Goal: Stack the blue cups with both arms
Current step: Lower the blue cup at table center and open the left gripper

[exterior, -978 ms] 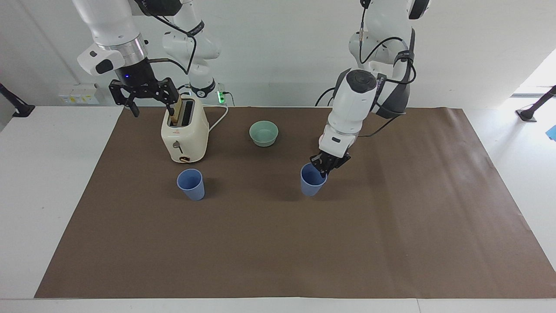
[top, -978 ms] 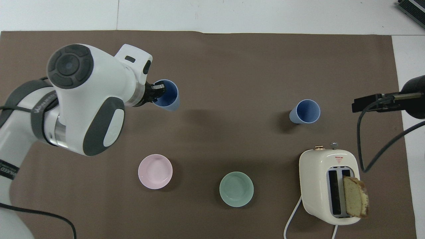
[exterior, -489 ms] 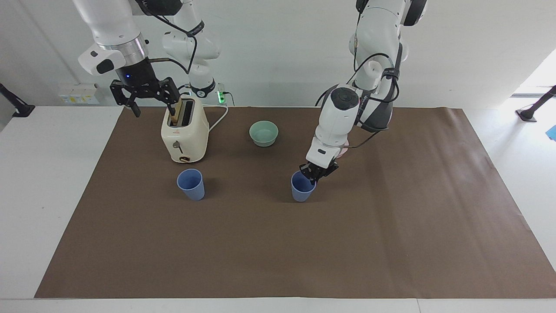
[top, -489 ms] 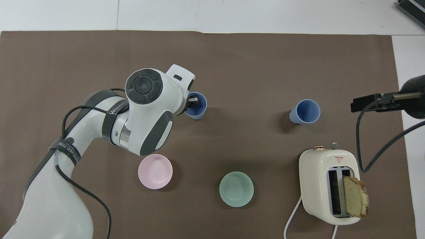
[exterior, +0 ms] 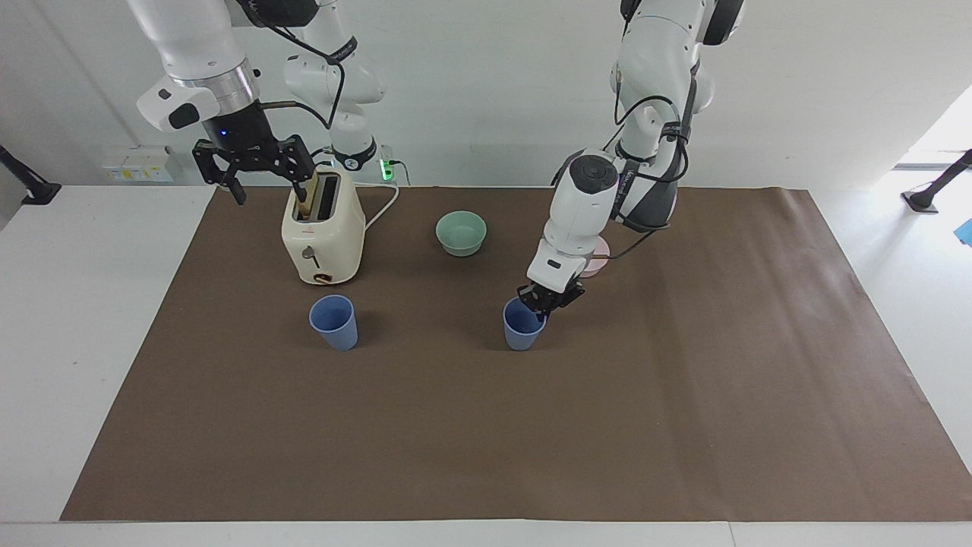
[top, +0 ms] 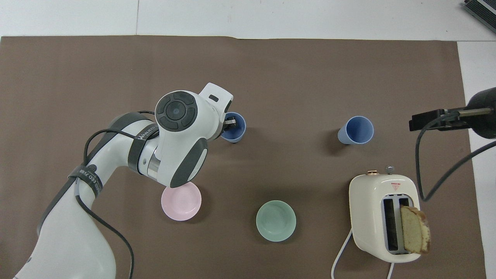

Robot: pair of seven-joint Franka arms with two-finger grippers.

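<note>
Carried toward the right arm's end, the blue cup [exterior: 522,332] hangs by its rim in the clenched left pincer [exterior: 544,298]. Keep it upright and set it down on the mat, apart from the other cup [exterior: 334,321]; the waiting right pincer [exterior: 262,173], spread wide, hovers by the toaster [exterior: 322,228].

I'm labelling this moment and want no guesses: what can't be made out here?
- Facing view: small pink bowl mostly hidden by the left arm.
- Overhead view: left claw largely covered by its own white wrist; matte blue tapered plastic cup partly covered too.
- Either view: whether that cup's base rests on the brown mat.
</note>
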